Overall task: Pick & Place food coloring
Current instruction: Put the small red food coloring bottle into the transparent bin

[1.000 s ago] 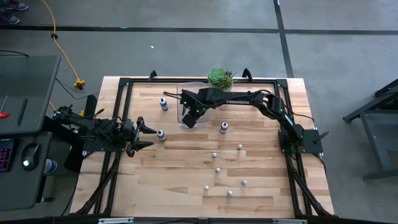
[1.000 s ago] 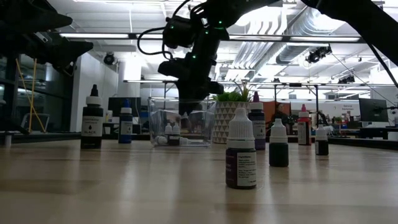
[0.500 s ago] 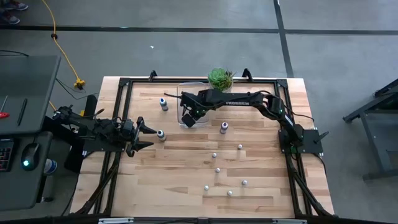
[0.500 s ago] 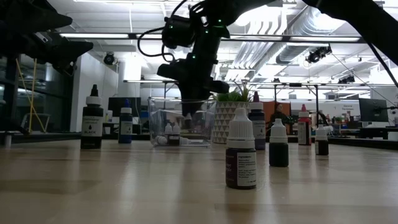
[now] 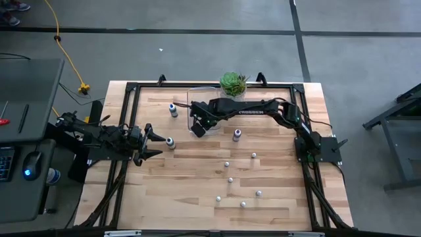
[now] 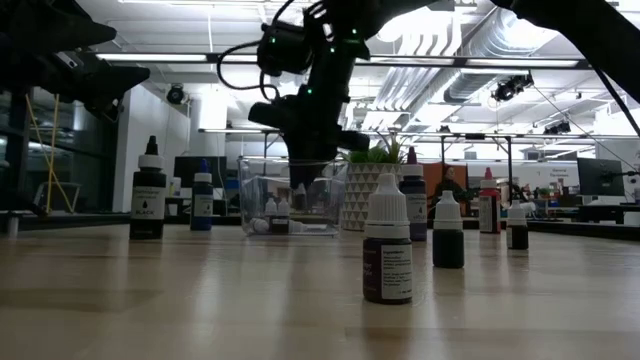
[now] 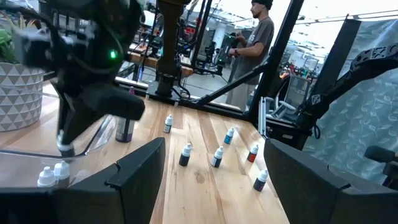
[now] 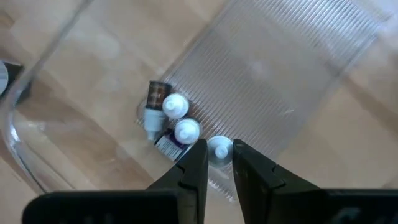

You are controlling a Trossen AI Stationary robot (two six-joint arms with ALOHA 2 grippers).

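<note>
My right gripper (image 8: 219,144) hangs over the clear bin (image 5: 191,99), pointing down, shut on a white-capped food coloring bottle (image 8: 219,150). Three more bottles (image 8: 176,106) lie on the bin's floor. In the low view the right gripper (image 6: 300,170) reaches down into the bin (image 6: 258,200). My left gripper (image 5: 158,145) waits open near the table's left side, just short of a standing bottle (image 5: 170,141). Several other bottles (image 5: 230,179) stand on their bases across the table. My right gripper pinches the bottle by its white cap (image 8: 219,149) between the two fingertips, coming from above and pointing down. The bottle's body is hidden beneath the cap. Whether its base touches the bin floor does not show.
A green succulent in a white pot (image 5: 233,83) stands at the far edge beside the bin. A black frame (image 5: 131,89) runs around the table. Tall bottles (image 6: 387,250) stand close to the low camera. A person (image 7: 252,37) stands in the room beyond.
My right gripper has barely moved over the bin and has stayed shut on the bottle.
</note>
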